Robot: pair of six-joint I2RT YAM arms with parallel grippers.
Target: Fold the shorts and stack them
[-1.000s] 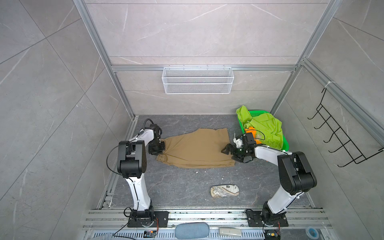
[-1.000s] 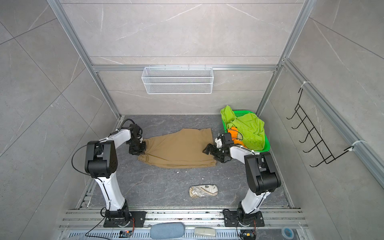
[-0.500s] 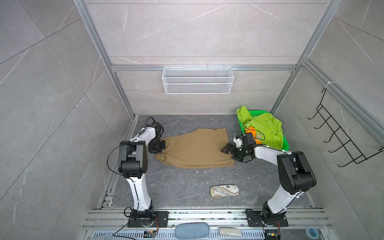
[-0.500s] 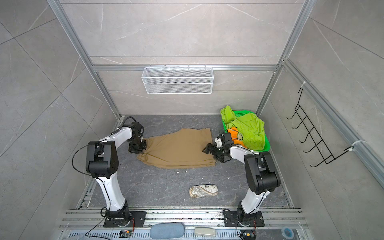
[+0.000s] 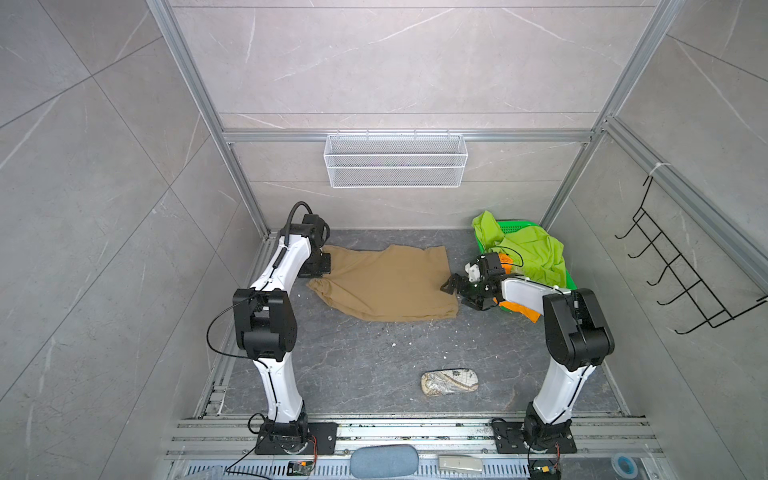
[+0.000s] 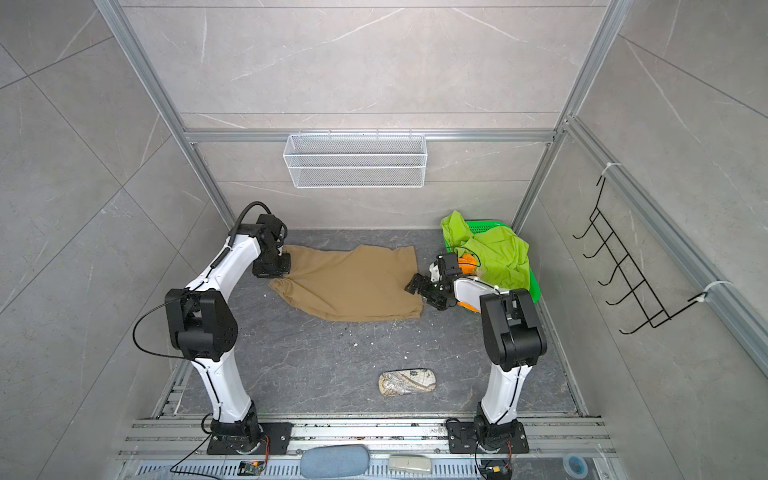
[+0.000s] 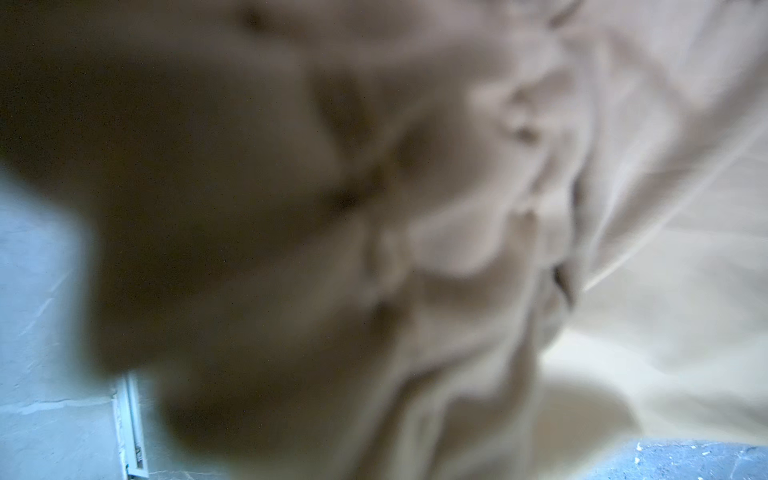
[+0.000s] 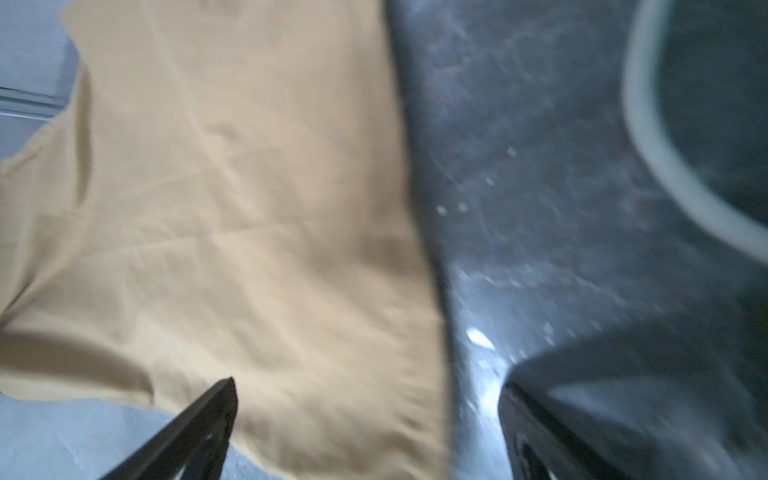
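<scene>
Grippers flank the tan shorts (image 5: 386, 286) (image 6: 349, 286), which lie spread toward the back of the desk (image 5: 353, 365) in both top views. The left gripper (image 5: 320, 266) (image 6: 276, 266) is clamped on their back-left corner. The right gripper (image 5: 459, 293) (image 6: 419, 289) stands wide open just beside their right edge. Lime shorts (image 5: 536, 253) drape the green basket (image 5: 519, 228) in the back-right corner, with orange shorts (image 5: 519, 309) under the right arm. A patterned pouch (image 5: 449, 382) lies near the front edge.

In the left wrist view, blurred tan cloth (image 7: 457, 208) fills the frame.

In the right wrist view, the fingers (image 8: 199, 428) are spread, one over the cloth (image 8: 249, 208) and one over bare desk (image 8: 540, 208).

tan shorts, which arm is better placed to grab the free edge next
Right. The right gripper stands open at that edge of the tan shorts; the left gripper is shut on the opposite end.
</scene>
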